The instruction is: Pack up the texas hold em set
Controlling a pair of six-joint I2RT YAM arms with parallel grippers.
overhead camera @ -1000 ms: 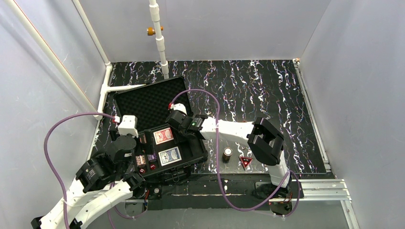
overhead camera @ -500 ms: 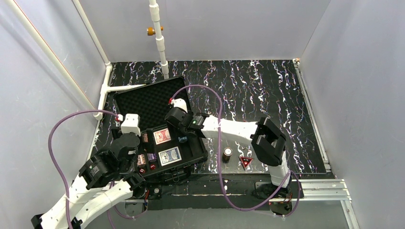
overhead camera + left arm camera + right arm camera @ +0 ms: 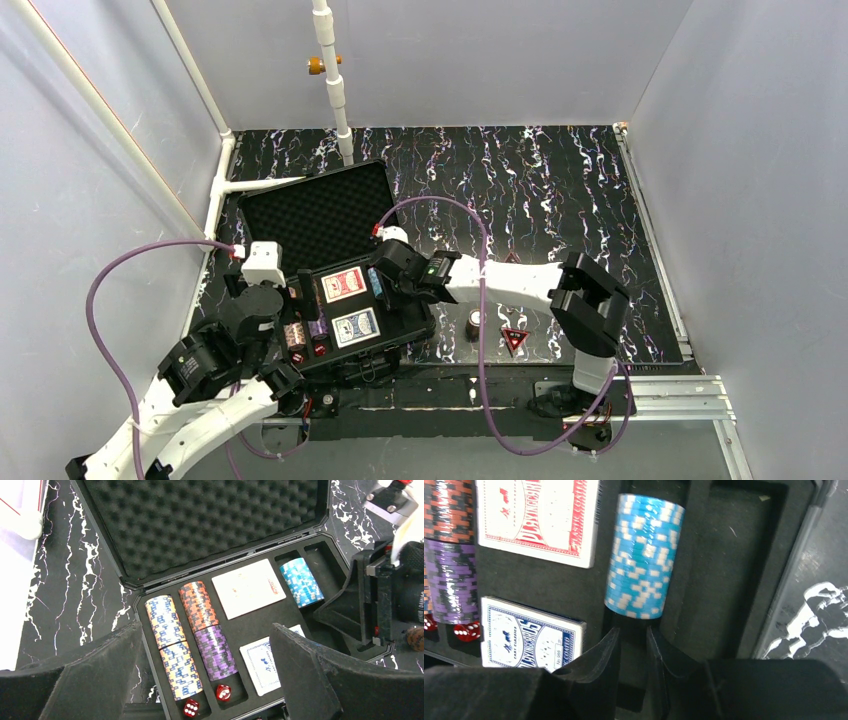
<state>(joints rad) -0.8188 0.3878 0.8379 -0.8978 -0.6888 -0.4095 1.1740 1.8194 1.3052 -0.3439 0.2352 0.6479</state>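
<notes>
Since the right gripper (image 3: pixel 631 640) sits barely parted and empty by the blue chip stack (image 3: pixel 644 555) lying in a right-side slot of the case (image 3: pixel 795 565), any shove could pop chips loose.

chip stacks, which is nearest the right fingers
The light blue stack, alone to the right of the red deck, just ahead of the right fingers.

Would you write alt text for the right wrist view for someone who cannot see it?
The right gripper, slightly open and empty, faces a blue chip stack lying in the tray, beside a red deck and a blue deck.
</notes>
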